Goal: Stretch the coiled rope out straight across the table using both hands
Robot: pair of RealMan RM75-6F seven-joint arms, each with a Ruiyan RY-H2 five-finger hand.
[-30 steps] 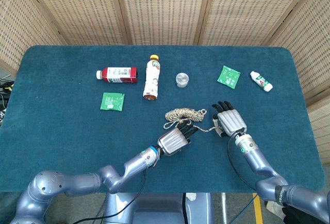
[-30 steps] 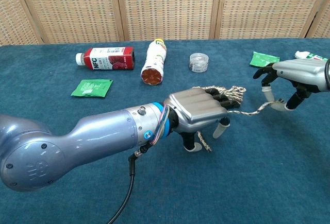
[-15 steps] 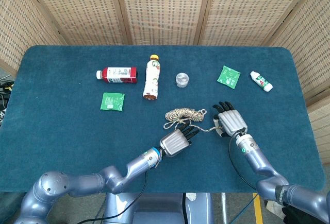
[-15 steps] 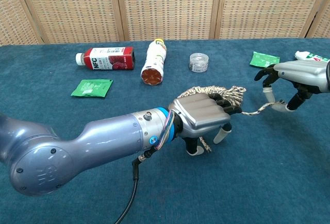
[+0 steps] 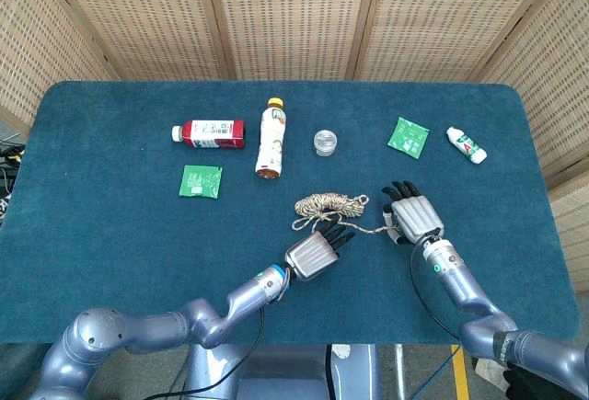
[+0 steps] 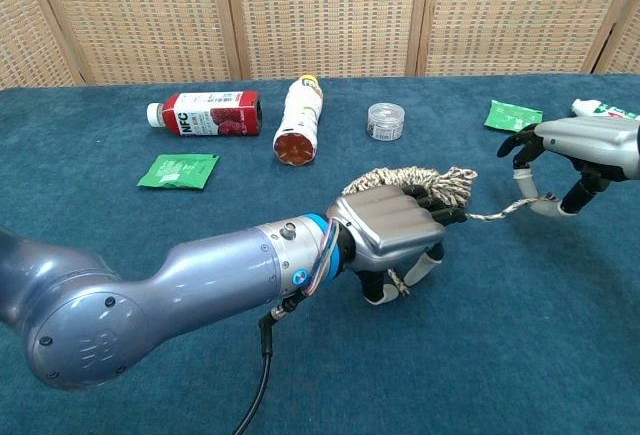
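Note:
The tan rope (image 5: 329, 204) lies mostly in a loose coil on the blue table (image 5: 110, 234), also seen in the chest view as the coil (image 6: 425, 179). My left hand (image 5: 313, 253) sits just in front of the coil, knuckles up; in the chest view my left hand (image 6: 392, 228) has a short rope end (image 6: 400, 279) pinched under it between thumb and fingers. A thin strand (image 6: 497, 214) runs from the coil to my right hand (image 6: 583, 149), which pinches it low over the table. In the head view my right hand (image 5: 414, 217) is right of the coil.
Behind the rope lie a red bottle (image 5: 210, 132), a tea bottle (image 5: 270, 138) and a small clear jar (image 5: 325, 142). Green packets rest at left (image 5: 201, 180) and back right (image 5: 408, 136), with a white tube (image 5: 467, 144) beyond. Woven screens close off the back.
My left hand has drawn slightly toward the near edge and its thumb has closed in on the rope end. My right hand has edged right, and the strand looks straighter.

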